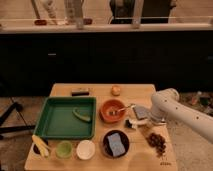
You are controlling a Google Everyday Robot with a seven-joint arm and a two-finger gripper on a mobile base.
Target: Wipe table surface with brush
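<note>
The gripper (136, 119) sits low at the table's (100, 90) right, beside the orange bowl (113, 110), over what seems the brush (131, 123); its hold cannot be told; wiping looks unstarted

On the bench (140, 93), the tray (60, 121) sits left, and a bowl (104, 108) holding a spoon (125, 107) is to its right. A flat bar (80, 92) and a round fruit (116, 90) lie behind them. A second bowl (105, 145) sits in front. The gripper (136, 119) is just right of the first bowl.

One table (100, 91) holds one green tray (60, 121), two bowls (104, 107) (106, 142), two cups (64, 149) (85, 149), one banana (40, 145), with one gripper (136, 119) at centre-right.
</note>
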